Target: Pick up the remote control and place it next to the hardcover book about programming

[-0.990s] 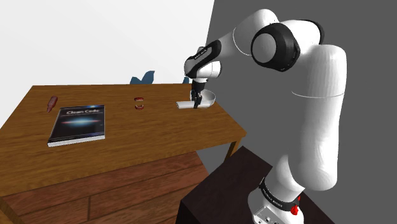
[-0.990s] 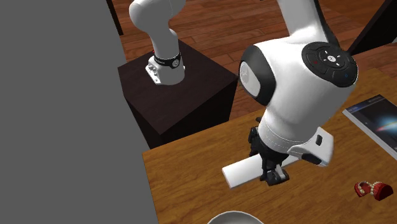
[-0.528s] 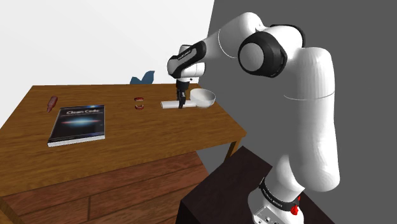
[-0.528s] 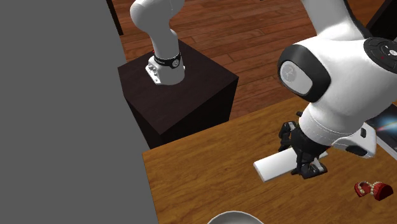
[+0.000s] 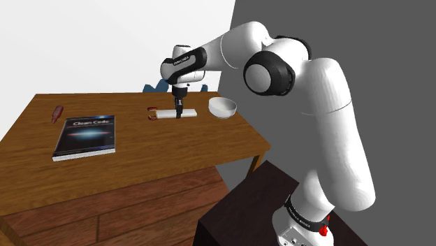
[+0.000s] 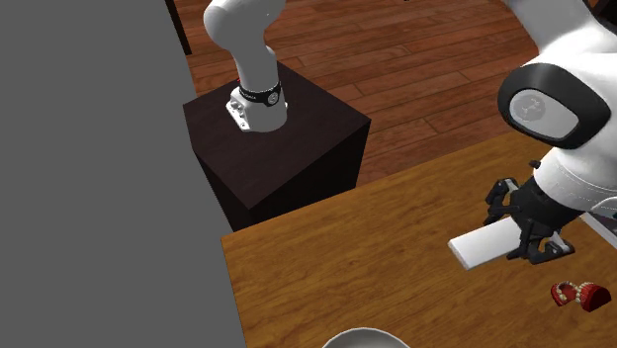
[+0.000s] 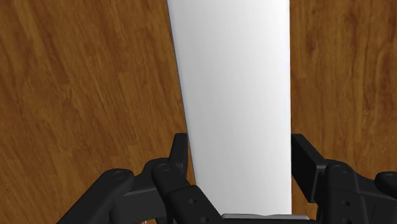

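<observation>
Two black fingers of our end effector (image 5: 179,112) pinch the flat white remote (image 5: 164,113) near its middle, up over the counter (image 5: 175,148), and we think it is light, stiff and slippery.

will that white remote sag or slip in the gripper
Likely stiff: the remote juts straight from the gripper, no sag. Smooth flat sides might let it slip or swivel, being clasped near its middle.
</observation>
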